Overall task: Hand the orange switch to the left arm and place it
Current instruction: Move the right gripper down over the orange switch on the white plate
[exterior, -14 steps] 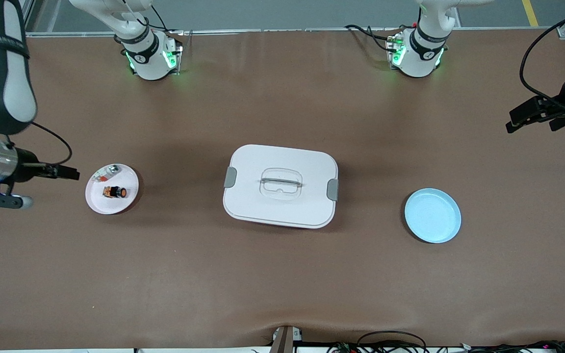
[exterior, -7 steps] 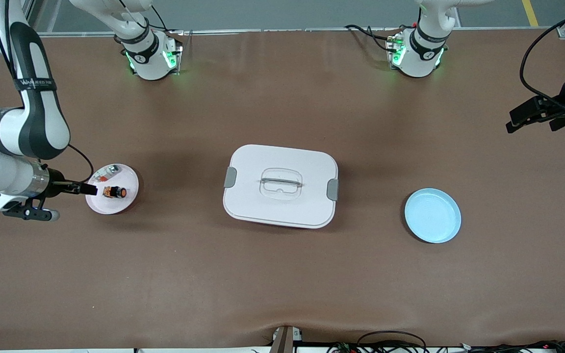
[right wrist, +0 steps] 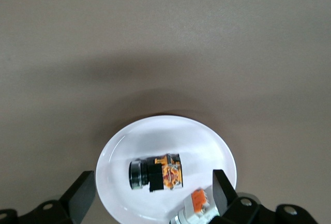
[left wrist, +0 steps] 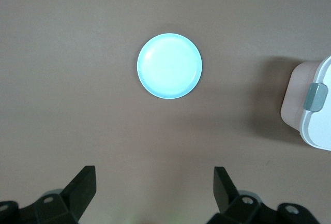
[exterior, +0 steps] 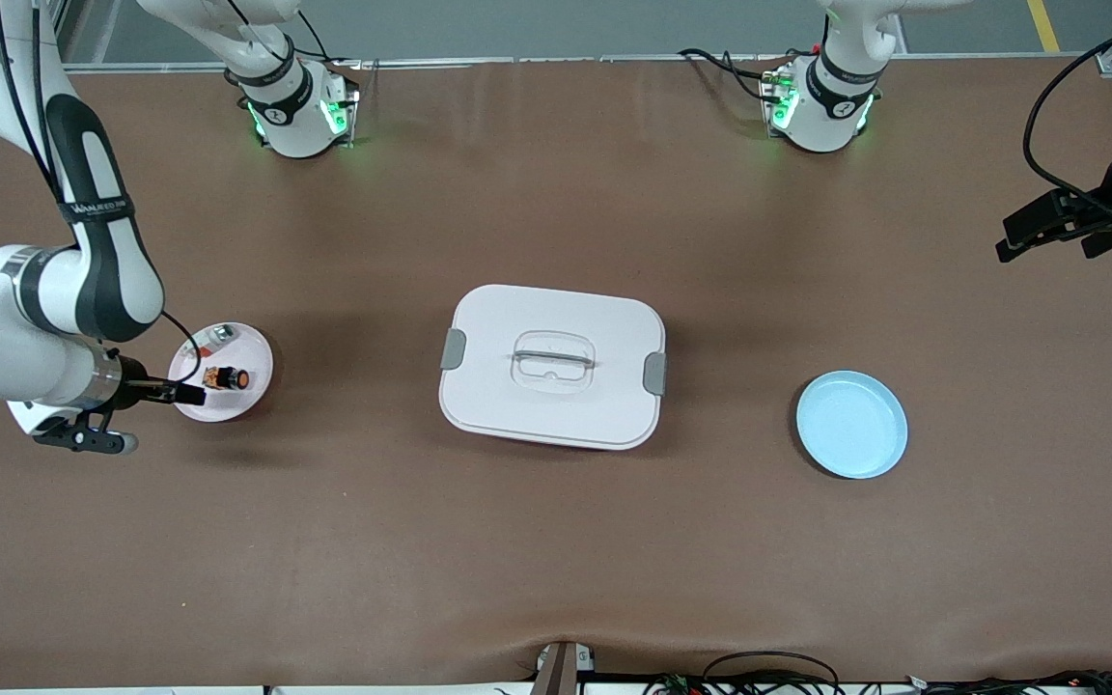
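Observation:
The orange switch (exterior: 227,378) lies on its side on a small pink plate (exterior: 249,353) toward the right arm's end of the table. My right gripper (exterior: 187,394) is open and empty, low over the plate's edge, just beside the switch. In the right wrist view the switch (right wrist: 155,173) lies on the plate (right wrist: 170,133) between my spread fingers (right wrist: 81,192). My left gripper (exterior: 1044,247) is open and empty and waits high over the left arm's end of the table. The white box (exterior: 552,367) stands in the middle of the table.
A whitish-grey piece with a red mark (exterior: 218,335) shares the pink plate; it also shows in the right wrist view (right wrist: 199,207). A blue plate (exterior: 851,425) lies between the box and the left arm's end. The left wrist view shows the blue plate (left wrist: 169,65) and the box's corner (left wrist: 316,105).
My right arm has swung in over the table and brought its gripper down and across to the pink plate's edge. The left arm has not moved.

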{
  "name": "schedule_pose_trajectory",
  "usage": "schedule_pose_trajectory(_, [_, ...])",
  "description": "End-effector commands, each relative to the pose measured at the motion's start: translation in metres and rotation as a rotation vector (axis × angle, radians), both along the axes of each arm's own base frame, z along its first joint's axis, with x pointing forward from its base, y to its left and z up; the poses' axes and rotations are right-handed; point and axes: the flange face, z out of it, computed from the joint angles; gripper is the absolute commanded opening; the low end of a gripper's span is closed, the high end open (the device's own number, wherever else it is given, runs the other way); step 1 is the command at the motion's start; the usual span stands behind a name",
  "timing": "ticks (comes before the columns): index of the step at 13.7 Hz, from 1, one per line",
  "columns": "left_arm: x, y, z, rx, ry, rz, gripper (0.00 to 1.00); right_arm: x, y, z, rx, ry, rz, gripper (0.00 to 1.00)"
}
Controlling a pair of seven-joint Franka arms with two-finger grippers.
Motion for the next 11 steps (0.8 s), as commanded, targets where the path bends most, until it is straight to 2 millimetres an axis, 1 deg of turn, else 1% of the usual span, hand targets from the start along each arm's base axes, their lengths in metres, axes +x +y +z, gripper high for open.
schedule_pose_trajectory(1, [-0.002,0.002,0.005,0.003,-0.009,-0.003,1.0,0.001,-0.009,-0.011,-0.001,-0.012,0.038,1.0])
schedule_pose_trajectory(2, [-0.002,0.002,0.005,0.003,-0.009,-0.003,1.0,-0.002,-0.014,-0.022,0.001,-0.01,0.043,1.0])
schedule_pose_trajectory(6, [-0.002,0.003,0.005,0.003,-0.01,-0.001,1.0,-0.021,-0.013,-0.052,-0.002,-0.04,0.045,1.0])
schedule_pose_trajectory(11, [-0.002,0.003,0.005,0.003,-0.01,-0.001,1.0,-0.029,-0.013,-0.061,0.014,-0.026,0.014,1.0])
